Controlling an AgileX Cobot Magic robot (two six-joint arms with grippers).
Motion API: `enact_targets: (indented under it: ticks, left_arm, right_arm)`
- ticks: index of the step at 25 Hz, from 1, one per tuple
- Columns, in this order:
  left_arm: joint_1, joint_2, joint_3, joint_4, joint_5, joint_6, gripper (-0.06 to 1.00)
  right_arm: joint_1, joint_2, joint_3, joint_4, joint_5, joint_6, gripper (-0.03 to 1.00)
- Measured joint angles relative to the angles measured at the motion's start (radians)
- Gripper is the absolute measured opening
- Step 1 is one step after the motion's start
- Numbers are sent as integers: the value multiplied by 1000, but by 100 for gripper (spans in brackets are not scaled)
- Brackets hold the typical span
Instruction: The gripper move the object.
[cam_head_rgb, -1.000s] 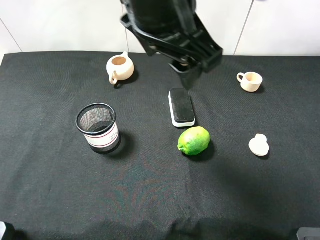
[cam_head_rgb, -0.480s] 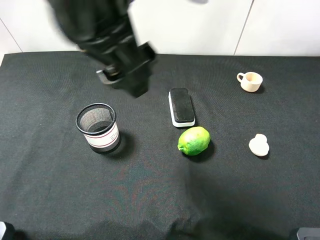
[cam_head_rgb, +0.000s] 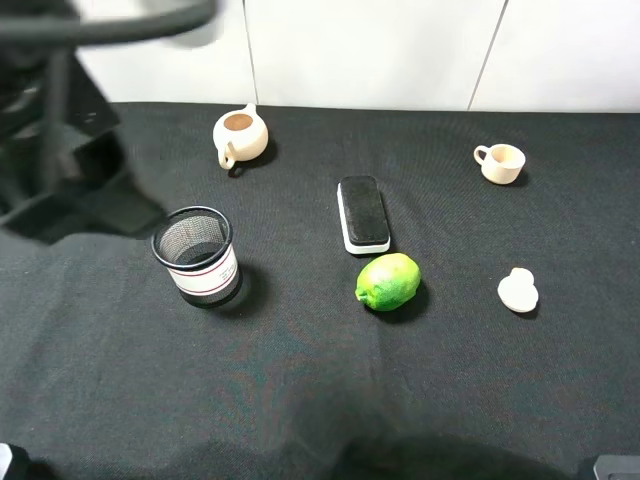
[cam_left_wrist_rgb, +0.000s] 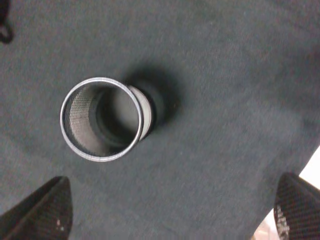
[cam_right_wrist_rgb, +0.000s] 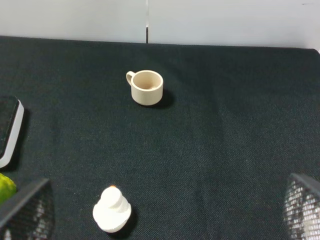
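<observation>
The green lime (cam_head_rgb: 388, 281) lies on the black cloth just in front of the black eraser (cam_head_rgb: 363, 214), with nothing touching it. A sliver of the lime (cam_right_wrist_rgb: 5, 187) shows at the edge of the right wrist view. My left gripper (cam_head_rgb: 60, 170) is a blurred black mass at the far left, well away from the lime. In its wrist view the left gripper (cam_left_wrist_rgb: 170, 215) hangs open above the mesh cup (cam_left_wrist_rgb: 102, 119), empty. The right gripper (cam_right_wrist_rgb: 162, 212) is open too, with nothing between its fingers.
A mesh pen cup (cam_head_rgb: 196, 255) stands at the left, a beige teapot (cam_head_rgb: 240, 135) at the back, a small beige cup (cam_head_rgb: 500, 162) at the back right, and a white knobbed piece (cam_head_rgb: 518, 291) to the right of the lime. A white wall runs behind the table.
The left arm has swept from the back centre, above the eraser, across to the far left. The teapot shows again. The lime and the other things have not moved.
</observation>
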Motion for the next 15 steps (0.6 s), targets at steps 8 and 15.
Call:
enact_targets:
  ticks: [8,15]
  left_arm:
    - [0,-200,142,31,1,27,86]
    - [0,-374,195,85,2,4,95]
  right_arm:
    - [0,0,0,0,0,0,69]
    - [0,0,0,0,0,0,69]
